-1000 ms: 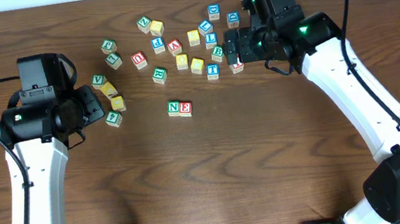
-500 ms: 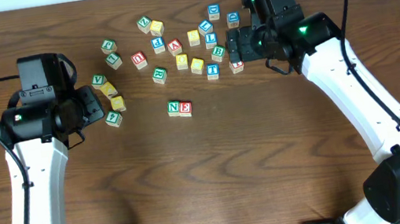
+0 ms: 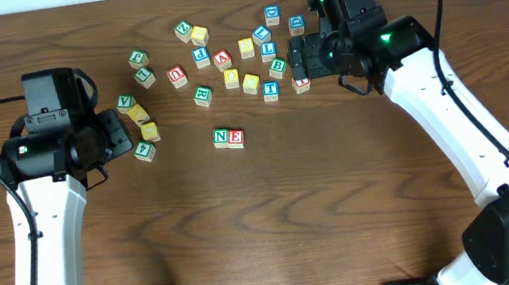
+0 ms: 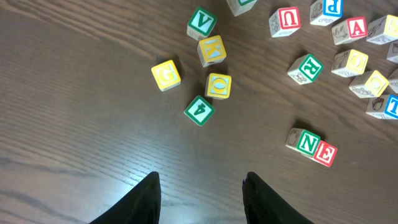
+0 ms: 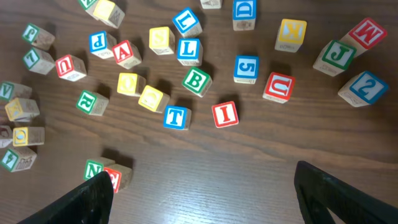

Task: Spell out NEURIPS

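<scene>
Left pincer [image 4: 200, 199] and right pincer [image 5: 202, 199] both released, dark woodgrain tabletop [image 3: 276, 220], two white arms [image 3: 44, 224], two cubes joined mid-tabletop, green N [image 3: 222, 138] touching red E [image 3: 236, 137], red I [image 3: 301, 83] beside right pincer, other lettered cubes [image 3: 231, 78] scattered beyond

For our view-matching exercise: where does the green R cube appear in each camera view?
Overhead: green R cube, upper middle, above the N-E pair.
Left wrist: right side, above the pair.
Right wrist: left side, above the pair.
Shared landmark: the touching N-E pair.
</scene>
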